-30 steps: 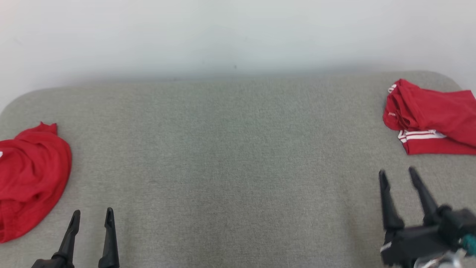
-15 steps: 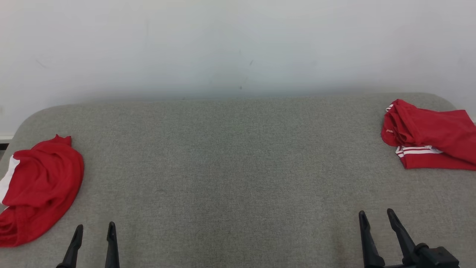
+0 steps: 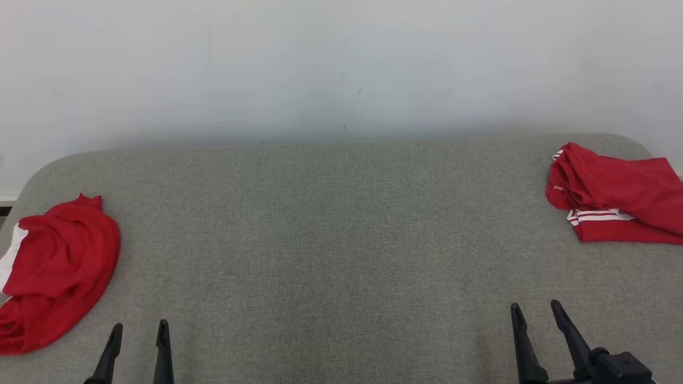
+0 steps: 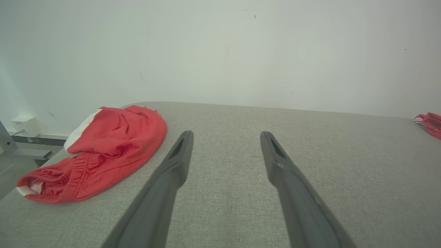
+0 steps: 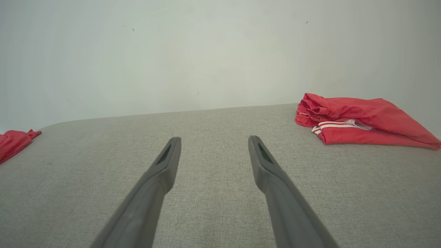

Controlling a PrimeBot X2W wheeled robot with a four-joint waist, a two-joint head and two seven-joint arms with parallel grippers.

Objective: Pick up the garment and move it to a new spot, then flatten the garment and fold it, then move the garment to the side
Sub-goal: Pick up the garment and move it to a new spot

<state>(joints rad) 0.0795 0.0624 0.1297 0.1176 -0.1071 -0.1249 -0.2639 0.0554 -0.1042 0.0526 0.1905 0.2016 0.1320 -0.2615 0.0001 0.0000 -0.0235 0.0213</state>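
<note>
A crumpled red garment (image 3: pixel 58 266) with a white patch lies at the left edge of the grey padded table (image 3: pixel 341 229); the left wrist view has it as the garment (image 4: pixel 106 151) left of my fingers. A second red garment (image 3: pixel 619 192) with white stripes lies bunched at the far right, and it is the red garment (image 5: pixel 355 124) up and to the right in the right wrist view. My left gripper (image 3: pixel 140 325) (image 4: pixel 226 133) is open and empty near the front edge, right of the left garment. My right gripper (image 3: pixel 535 305) (image 5: pixel 214 138) is open and empty, in front of the striped garment.
A plain white wall (image 3: pixel 341 69) stands right behind the table. The table's far corners are rounded. Off the table's left end, a small white box (image 4: pixel 26 124) sits on a ledge by the wall.
The head camera has tilted up, so the whole picture has shifted down. My right gripper has drawn back from the striped garment toward the front edge. In the last half second almost nothing moved.
</note>
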